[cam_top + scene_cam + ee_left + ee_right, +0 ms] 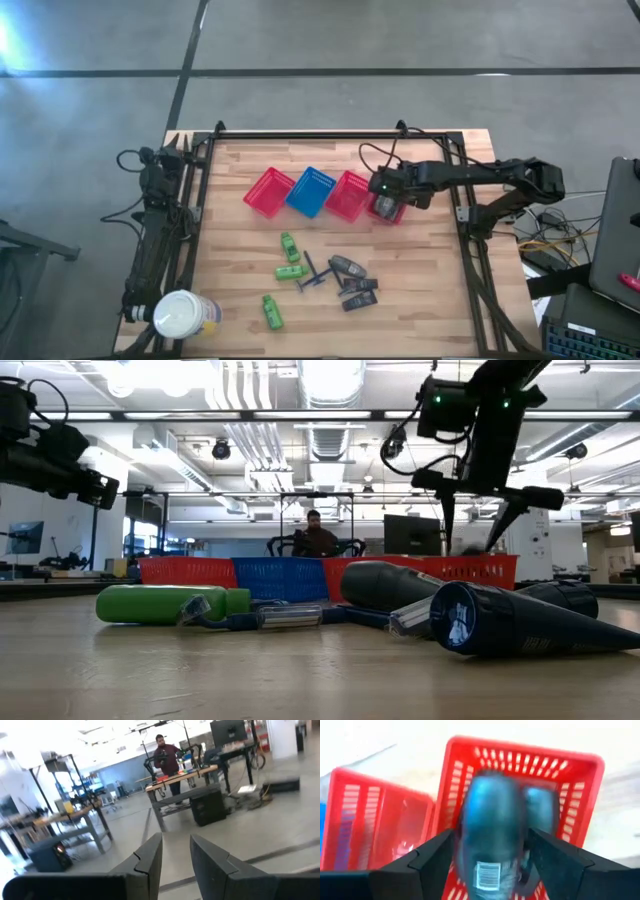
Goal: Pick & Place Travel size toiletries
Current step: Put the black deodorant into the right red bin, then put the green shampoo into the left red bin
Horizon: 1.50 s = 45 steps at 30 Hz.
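The work surface was a pale wooden table point(420, 300) of butcher-block planks, framed by dark rails, standing on a grey concrete floor point(330, 40) crossed by dark lines. Beyond it lay an open workshop with bright ceiling lights, benches and monitors, and a person point(315, 532) at a far bench (seen small in the low view).

Four mesh baskets stood in a row across the table's middle: a red one point(268, 192), a blue one point(311, 191), another red one point(349, 195), and a fourth red basket point(580, 795) mostly under the right arm. The right gripper point(492, 855) hung over that last basket with its fingers spread, and a dark grey oblong container point(490, 830) sat blurred between them, above the basket's inside; the fingers showed no clear contact with it, so whether it was loose or touching them I cannot tell.

The remaining toiletries lay nearer the table's front edge: three bright-green bottles point(290, 246), dark blue razors point(312, 274), and a cluster of dark grey containers and dark tubes just beside them. A large white jar point(184, 314) lay at the front left corner.

The left gripper point(175, 865) waited by the left rail, raised and pointing into the room, fingers partly apart and empty
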### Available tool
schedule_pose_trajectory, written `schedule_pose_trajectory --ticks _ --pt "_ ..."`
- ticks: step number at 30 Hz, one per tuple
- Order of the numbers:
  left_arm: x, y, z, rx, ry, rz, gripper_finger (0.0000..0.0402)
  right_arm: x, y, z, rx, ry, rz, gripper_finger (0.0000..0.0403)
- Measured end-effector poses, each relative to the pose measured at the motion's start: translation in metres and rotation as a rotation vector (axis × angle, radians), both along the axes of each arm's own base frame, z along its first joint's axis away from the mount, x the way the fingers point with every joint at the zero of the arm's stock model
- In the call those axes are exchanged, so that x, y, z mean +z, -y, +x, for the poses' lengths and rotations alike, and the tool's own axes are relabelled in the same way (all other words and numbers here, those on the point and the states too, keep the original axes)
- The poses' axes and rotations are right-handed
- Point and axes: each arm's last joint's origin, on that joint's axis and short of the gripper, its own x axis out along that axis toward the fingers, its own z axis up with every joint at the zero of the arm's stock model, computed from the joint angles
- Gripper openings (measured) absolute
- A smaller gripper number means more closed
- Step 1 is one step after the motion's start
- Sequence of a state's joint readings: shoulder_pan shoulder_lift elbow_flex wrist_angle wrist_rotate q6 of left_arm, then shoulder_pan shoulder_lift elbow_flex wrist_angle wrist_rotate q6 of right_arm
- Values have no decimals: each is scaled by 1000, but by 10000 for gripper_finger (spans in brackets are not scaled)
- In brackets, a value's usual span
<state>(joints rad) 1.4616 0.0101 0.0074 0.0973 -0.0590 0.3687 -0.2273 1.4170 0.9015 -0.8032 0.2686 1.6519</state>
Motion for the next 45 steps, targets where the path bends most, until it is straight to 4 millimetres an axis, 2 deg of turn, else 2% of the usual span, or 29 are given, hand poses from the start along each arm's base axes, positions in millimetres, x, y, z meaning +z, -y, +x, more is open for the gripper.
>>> schedule_pose_trajectory --ticks 7,13,14,15,19,20,23,25,26,29,34,36,39,42,45 --pt "0 0 0 1 -20 0 106 -2 5 -4 28 -25 9 280" --pt "0 0 0 1 -16 -2 106 10 5 3 132 -17 -31 298" --pt "0 0 0 -4 33 3 106 13 6 4 151 -16 -37 301" --pt "2 0 0 -22 172 11 106 16 6 6 166 -14 -43 303" --pt "5 2 2 -162 1128 -106 106 21 7 6 196 -26 -54 307" --pt "5 1 2 -155 1270 -110 106 21 8 6 200 -29 -55 308" --pt "7 1 1 -165 1490 -85 106 20 8 6 207 -33 -55 308" --pt "17 2 3 -311 1586 -69 106 20 8 6 220 -39 -57 304" --pt "25 4 5 -422 1541 -85 106 20 8 6 233 -40 -58 301" --pt "59 11 17 -774 1230 -197 106 21 8 7 257 -41 -60 290" --pt "83 -3 38 -779 1035 -571 106 26 8 10 320 -43 -78 270" --pt "84 -8 53 -813 927 -800 106 29 8 11 343 -43 -87 262" --pt "81 -3 82 -947 708 -1096 106 32 9 12 368 -42 -98 251" --pt "77 12 114 -1132 514 -1240 106 34 9 13 399 -45 -109 241" --pt "80 31 145 -1224 431 -1242 106 35 9 13 400 -45 -110 233"
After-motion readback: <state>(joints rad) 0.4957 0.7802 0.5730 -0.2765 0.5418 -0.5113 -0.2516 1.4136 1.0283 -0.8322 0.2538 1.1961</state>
